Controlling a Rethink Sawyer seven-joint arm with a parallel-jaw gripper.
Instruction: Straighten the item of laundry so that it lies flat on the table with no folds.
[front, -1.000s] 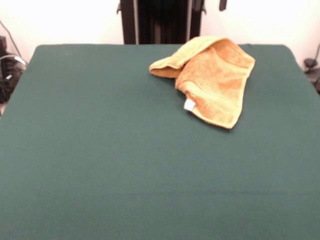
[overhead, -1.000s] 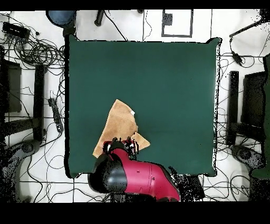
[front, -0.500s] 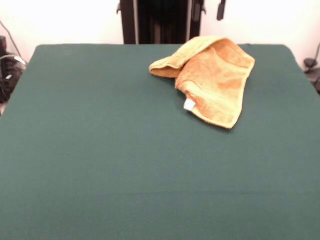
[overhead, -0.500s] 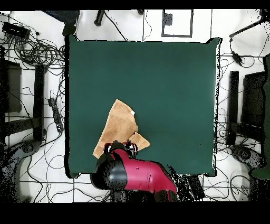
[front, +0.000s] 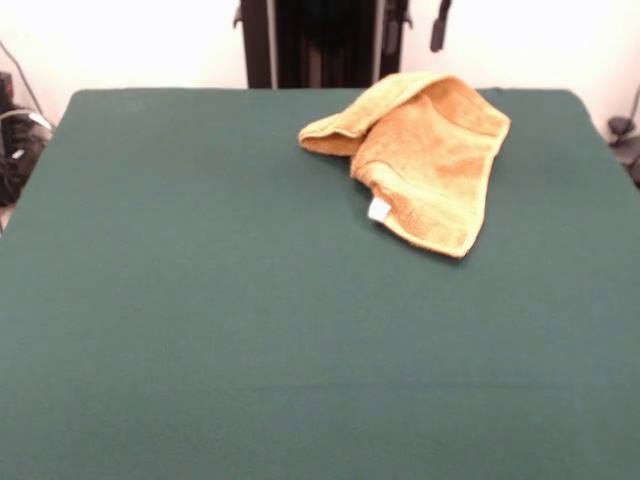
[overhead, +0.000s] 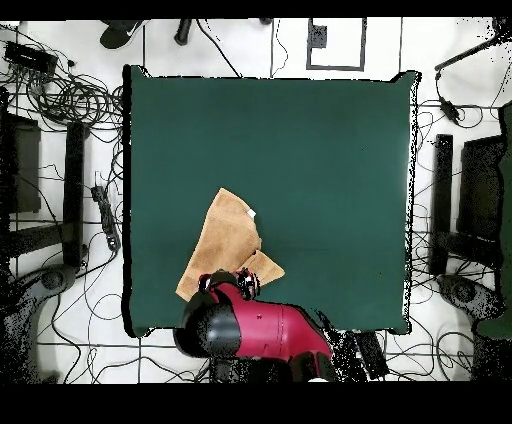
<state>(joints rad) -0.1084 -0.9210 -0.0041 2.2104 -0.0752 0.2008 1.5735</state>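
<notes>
The item of laundry (front: 432, 150), an orange-yellow terry towel, lies crumpled and folded over itself near the far right of the green table (front: 200, 300). Its white tag (front: 379, 209) shows at the near edge. From overhead the towel (overhead: 226, 240) sits close to the table's (overhead: 330, 170) bottom edge, left of centre. The red arm (overhead: 255, 332) covers the towel's lower corner, and my gripper (overhead: 232, 283) hangs above that part. In the front view only a dark tip of the gripper (front: 437, 27) shows at the top edge, above and behind the towel. I cannot see its state.
Cables (overhead: 70, 100) and dark equipment stands (overhead: 470, 200) surround the table on the floor. A dark foot-like shape (overhead: 118, 32) sits at the top left edge of the overhead view, off the table.
The dark gripper tip in the front view has come slightly lower. Overhead, the arm has shifted a little and the shape at the top left has drawn away. The towel has not moved.
</notes>
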